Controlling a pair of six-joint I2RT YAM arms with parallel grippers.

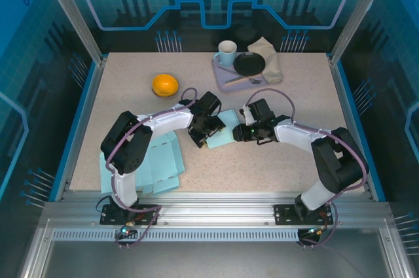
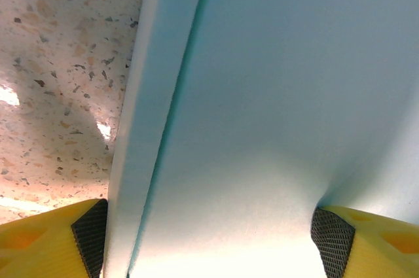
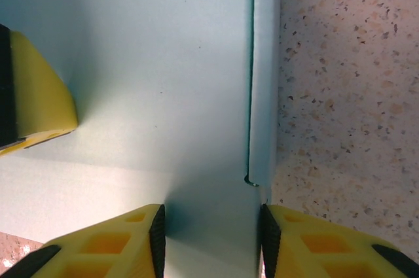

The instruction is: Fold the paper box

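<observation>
At mid-frame in the top view the box (image 1: 224, 135) sits on the bench (image 1: 124, 104), the left hand (image 2: 209, 242) clamped wide across a broad panel to steady it, while the right hand (image 3: 213, 242) is part open at a narrow side flap, apparently to fold it.

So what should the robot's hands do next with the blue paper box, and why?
Probably the right hand should turn a little to bend the narrow edge flap up along its crease. The left hand seems to grip the paper box across a wide panel, so the sheet looks steadied, and that flap looks flat.
</observation>
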